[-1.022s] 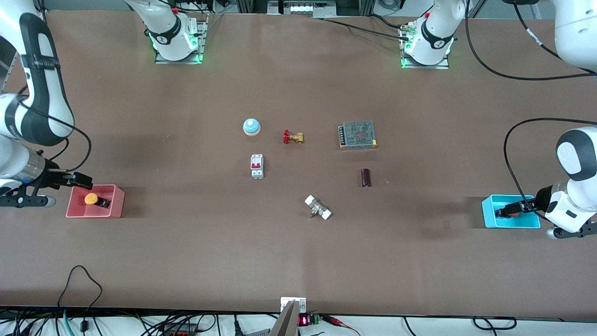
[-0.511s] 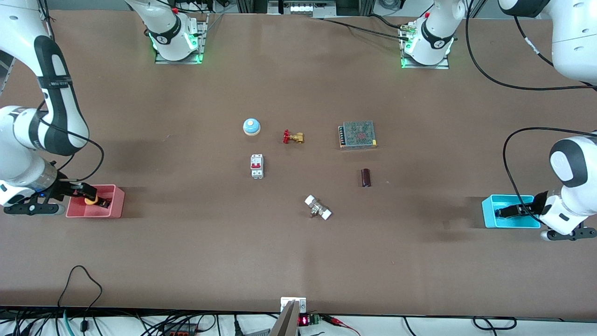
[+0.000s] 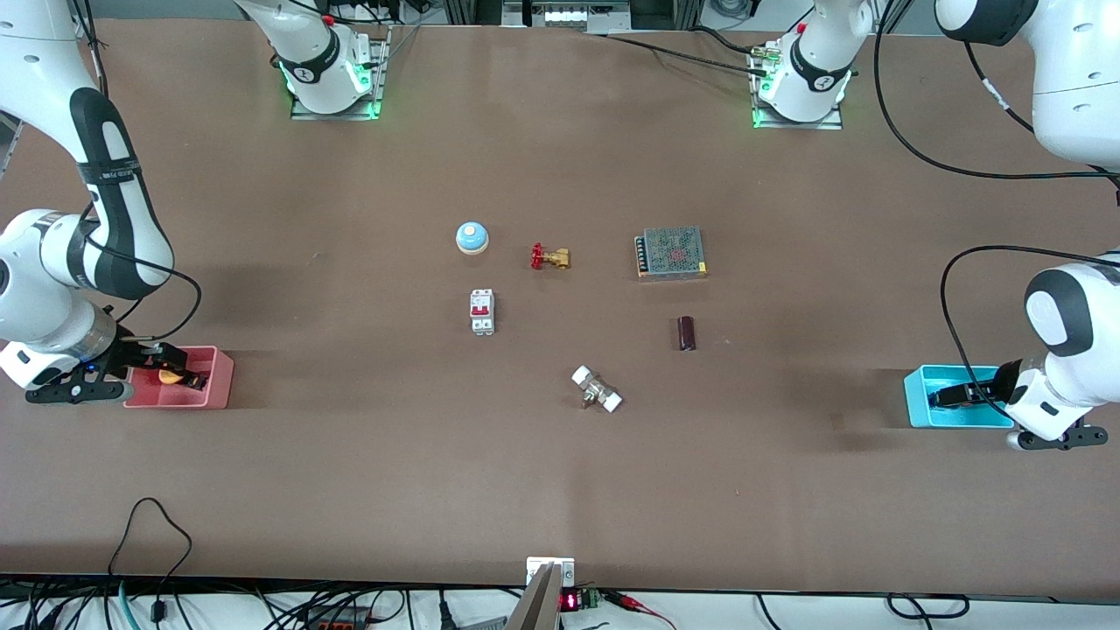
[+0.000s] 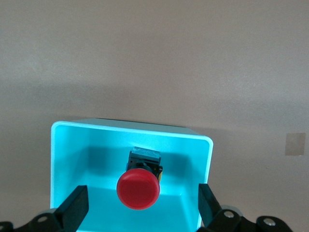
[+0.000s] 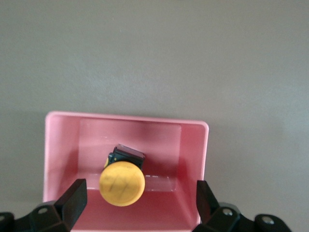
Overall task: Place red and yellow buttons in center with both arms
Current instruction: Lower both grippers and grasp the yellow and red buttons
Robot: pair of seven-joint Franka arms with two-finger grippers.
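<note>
Two buttons, red button [image 4: 138, 189] between spread left pincer [image 4: 140, 210], yellow button [image 5: 121, 183] between spread right pincer [image 5: 140, 208].

High front camera faced my bases, looking down on the whole desk [image 3: 560, 490]. My left wrist camera looked close, straight down into the cyan bin [image 4: 58, 159]; my right wrist camera did the same into the pink bin [image 5: 53, 145]. The front view shared both bins, cyan bin [image 3: 914, 398] and pink bin [image 3: 219, 381], seen small.
</note>
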